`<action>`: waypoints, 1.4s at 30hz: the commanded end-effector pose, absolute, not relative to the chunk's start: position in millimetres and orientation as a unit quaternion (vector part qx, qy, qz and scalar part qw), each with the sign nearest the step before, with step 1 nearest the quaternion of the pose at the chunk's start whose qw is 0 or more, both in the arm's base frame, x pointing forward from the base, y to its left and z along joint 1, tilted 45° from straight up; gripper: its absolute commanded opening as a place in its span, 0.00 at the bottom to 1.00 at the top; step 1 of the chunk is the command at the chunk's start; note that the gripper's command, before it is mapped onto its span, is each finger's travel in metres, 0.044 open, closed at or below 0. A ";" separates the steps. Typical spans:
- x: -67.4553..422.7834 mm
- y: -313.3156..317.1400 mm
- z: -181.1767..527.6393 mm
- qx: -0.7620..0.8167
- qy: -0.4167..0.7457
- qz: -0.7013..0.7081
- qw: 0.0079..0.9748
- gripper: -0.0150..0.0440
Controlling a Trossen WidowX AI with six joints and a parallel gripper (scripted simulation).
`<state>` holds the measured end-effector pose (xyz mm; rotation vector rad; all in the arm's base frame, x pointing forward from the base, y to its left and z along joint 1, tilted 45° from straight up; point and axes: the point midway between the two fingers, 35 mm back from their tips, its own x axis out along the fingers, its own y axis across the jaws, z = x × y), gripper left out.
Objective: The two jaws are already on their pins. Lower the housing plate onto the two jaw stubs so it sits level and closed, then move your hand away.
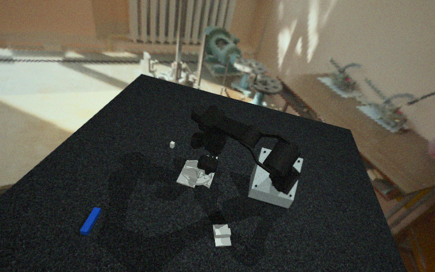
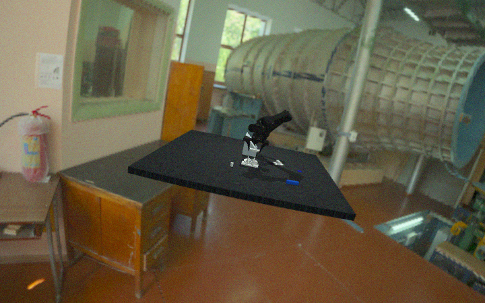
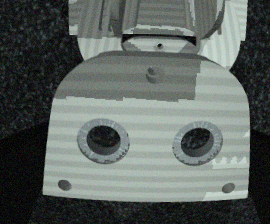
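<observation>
The pale housing plate (image 3: pixel 148 175) (image 2: pixel 253 147) fills the lower wrist view, with two large ringed holes and smaller holes. My gripper (image 3: pixel 147 136) (image 2: pixel 253 146) (image 1: pixel 208 164) is shut on it, with the dark fingers at its left and right sides. In the exterior view it hangs above the pale base assembly (image 1: pixel 186 174) (image 2: pixel 250 163) (image 3: pixel 228 54). In the wrist view the plate covers part of that base. The gripper hides part of the base in the top view. The pins, stubs and exact jaw positions are not clear.
A white stepped block (image 1: pixel 222 233) (image 2: pixel 277 162) lies toward the front. A blue bar (image 1: pixel 90 221) (image 2: pixel 292 182) lies at the front left in the top view. A small white cube (image 1: pixel 172 144) (image 2: pixel 232 164) lies beyond the base. The arm's grey mounting block (image 1: pixel 261 176) stands right.
</observation>
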<state>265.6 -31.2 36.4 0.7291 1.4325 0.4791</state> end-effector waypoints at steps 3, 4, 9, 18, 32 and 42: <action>266.7 -32.5 36.2 0.319 0.633 0.214 0.672 0.85; 266.7 -32.5 36.2 0.319 0.633 0.214 0.672 0.85; 266.7 -32.5 36.2 0.316 0.633 0.217 0.673 0.85; 266.4 -32.9 35.9 0.315 0.632 0.217 0.673 0.85; 261.2 -38.0 30.1 0.315 0.632 0.217 0.673 0.85; 261.2 -38.0 30.1 0.315 0.632 0.217 0.673 0.85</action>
